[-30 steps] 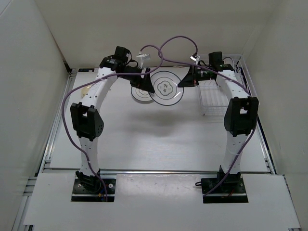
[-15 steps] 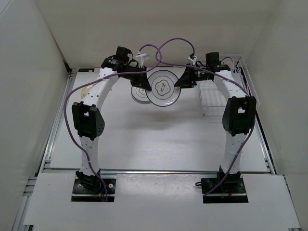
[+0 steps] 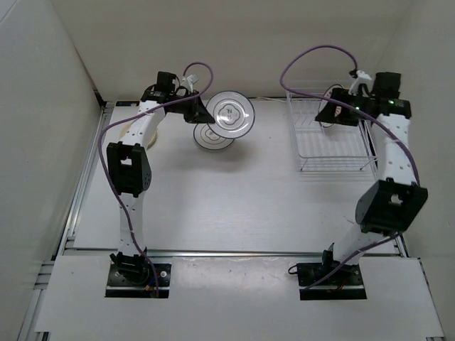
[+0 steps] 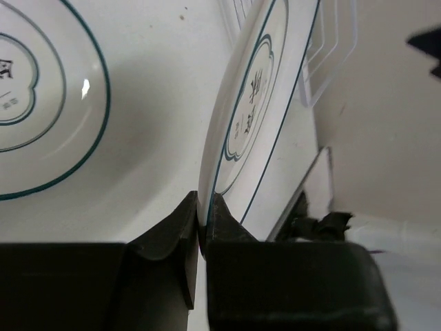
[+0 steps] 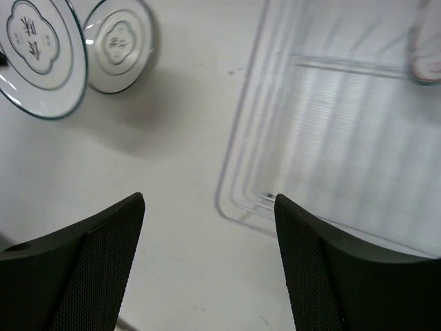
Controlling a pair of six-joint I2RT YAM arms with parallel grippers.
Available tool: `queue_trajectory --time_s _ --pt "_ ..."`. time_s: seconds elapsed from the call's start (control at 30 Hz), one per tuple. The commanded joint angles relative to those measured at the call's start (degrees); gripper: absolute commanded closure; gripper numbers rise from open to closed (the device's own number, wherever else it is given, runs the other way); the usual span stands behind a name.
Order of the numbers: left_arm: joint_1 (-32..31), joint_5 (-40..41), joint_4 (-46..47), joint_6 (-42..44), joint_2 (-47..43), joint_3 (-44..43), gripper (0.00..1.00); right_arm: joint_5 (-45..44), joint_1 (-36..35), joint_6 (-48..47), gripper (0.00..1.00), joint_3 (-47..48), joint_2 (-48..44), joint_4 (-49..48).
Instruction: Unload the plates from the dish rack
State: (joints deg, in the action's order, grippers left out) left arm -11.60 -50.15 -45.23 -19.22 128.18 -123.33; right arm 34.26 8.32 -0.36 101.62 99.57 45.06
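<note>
A purple cable (image 3: 307, 54) loops above the dish rack (image 3: 333, 142), which stands on the bench (image 3: 234, 206) at the right of the top view. In the right wrist view a blurred round rim shows at the rack's upper right corner, and I cannot tell what it is. The right tool (image 5: 208, 200) hangs over the rack's upper edge, fingers apart. At upper centre the left tool (image 4: 203, 210) is clamped on the rim of the larger plate (image 4: 258, 103). That plate is tilted on edge above the smaller plate (image 3: 212, 136), which lies flat on the bench.
</note>
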Motion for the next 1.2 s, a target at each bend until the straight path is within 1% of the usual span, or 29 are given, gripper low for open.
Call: queue_trajectory --time_s 0.0,0.07,0.1,0.13,0.23,0.33,0.5,0.67,0.87,1.0,1.17 --pt "3.7 -9.5 8.0 -12.6 1.4 2.2 0.90 -8.0 4.7 -8.6 0.20 -3.3 -7.8 3.1" --pt "5.3 -11.7 10.3 -16.4 3.6 4.0 0.90 -8.8 6.9 -11.2 0.19 -4.3 -10.6 5.4" --pt "5.4 -14.6 13.3 -20.0 4.3 5.6 0.90 -8.8 8.8 -13.4 0.19 -5.0 -11.2 6.3" --pt "6.1 -15.7 14.6 -21.5 5.1 5.6 0.90 -8.8 9.7 -14.2 0.19 -5.0 -11.8 7.3" --pt "6.8 -16.9 16.8 -24.2 7.7 6.3 0.90 -8.8 11.8 -17.9 0.18 -5.8 -14.0 12.0" --pt "7.3 -17.4 17.5 -26.0 9.4 5.8 0.90 -8.8 12.3 -19.5 0.18 -8.1 -15.5 13.9" --pt "7.8 -17.4 18.0 -26.6 10.7 5.8 0.90 -8.8 12.3 -20.1 0.18 -11.1 -16.5 14.5" --pt "8.4 -12.5 18.0 -26.6 11.8 5.2 0.90 -8.8 12.3 -20.1 0.18 -11.6 -16.5 14.5" --pt "9.0 -8.6 18.0 -25.4 14.1 4.1 0.90 -8.2 12.3 -19.6 0.18 -11.0 -16.0 14.5" --pt "9.0 -6.9 18.0 -24.3 14.9 2.1 0.90 -8.2 12.3 -19.6 0.18 -11.5 -16.0 14.5" --pt "9.0 -5.0 16.8 -22.4 16.0 2.1 0.90 -8.2 12.3 -19.1 0.18 -13.4 -16.5 14.5"
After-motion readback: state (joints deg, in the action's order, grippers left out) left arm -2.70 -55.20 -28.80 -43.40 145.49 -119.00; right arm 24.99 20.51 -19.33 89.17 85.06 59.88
